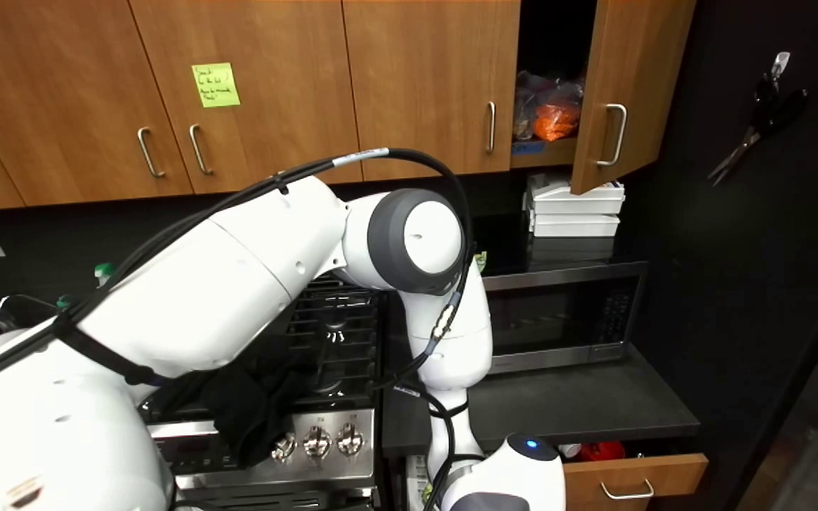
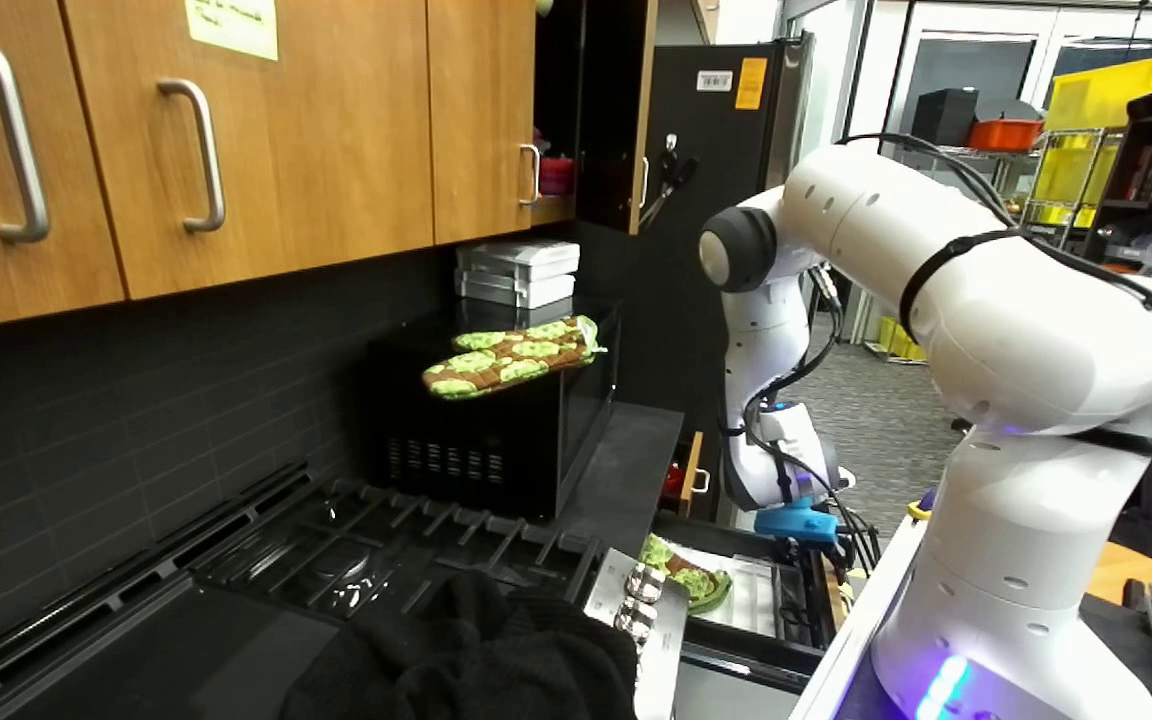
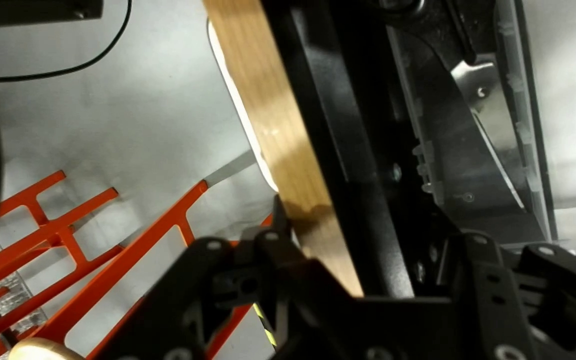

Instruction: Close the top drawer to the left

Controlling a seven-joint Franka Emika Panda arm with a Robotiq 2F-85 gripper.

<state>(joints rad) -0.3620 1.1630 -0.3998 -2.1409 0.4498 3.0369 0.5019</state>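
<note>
Beside the gas stove (image 2: 356, 555), below the worktop (image 1: 579, 401), the top drawer (image 2: 751, 645) stands pulled out: probably rigid and smooth-sliding, best pushed flat at its wooden front (image 3: 288, 135). The end effector (image 3: 363, 232) has its jaws apart, that front showing between them.

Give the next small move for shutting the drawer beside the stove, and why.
Probably ease the open pincer toward the counter: the drawer juts out, and the wrist view shows its wooden front seemingly between the fingers, so the outer finger could push it.
</note>
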